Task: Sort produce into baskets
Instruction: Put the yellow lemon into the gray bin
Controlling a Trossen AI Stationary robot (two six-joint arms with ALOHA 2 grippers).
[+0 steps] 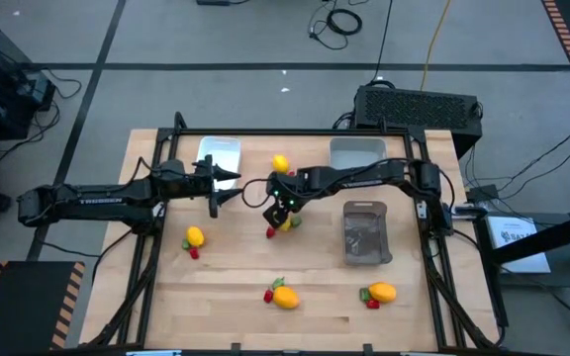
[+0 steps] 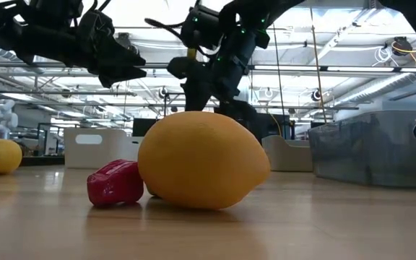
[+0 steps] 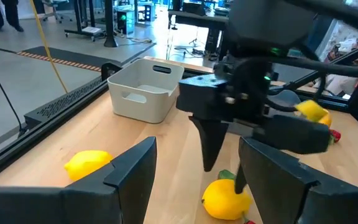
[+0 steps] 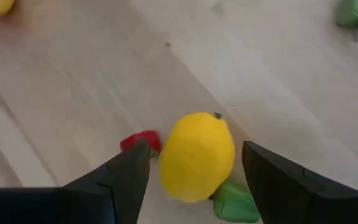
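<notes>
**Right gripper poised over centre lemon, jaws spread; left arm alongside**

Table [image 1: 216, 297]: pale wood top, dark frame rails along both sides.

Left arm [image 1: 87, 201]: lies nearly level across the table's left side, reaching toward the centre. White lettering "TROSSEN" reads on its forearm in the high view. Left gripper [image 1: 228, 190] sits just short of the right arm's wrist, raised off the wood, jaws spread and holding nothing. Its wrist view looks straight at the other arm's gripper.

Right arm [image 1: 374, 176]: stretches from the right rail toward the middle, wrist bent downward, small green lights lit on the wrist housing. Right gripper [image 4: 194, 177] points down at the table, fingers [image 4: 126, 174] parted either side of a lemon [image 4: 196, 155], not seen touching it. The lemon rests on the wood, a red berry piece [image 4: 143, 142] just beside it and a green leafy piece [image 4: 234, 202] tucked against its other side.

Baskets: white basket [image 1: 220, 155] at the far left of the table, pale grey basket [image 1: 356, 153] at the far right, darker grey basket [image 1: 366, 232] nearer on the right side. Whether anything lies inside them I cannot tell.

Other produce: lemon [image 1: 280, 163] between the two far baskets; lemon [image 1: 195, 236] with red piece at left; two more lemon clusters, [image 1: 285, 296] and [image 1: 382, 292], along the near edge, each with red and green bits touching.

Paper sheet [image 1: 515, 237] with print lies off the table's right edge, text too small to read.
</notes>
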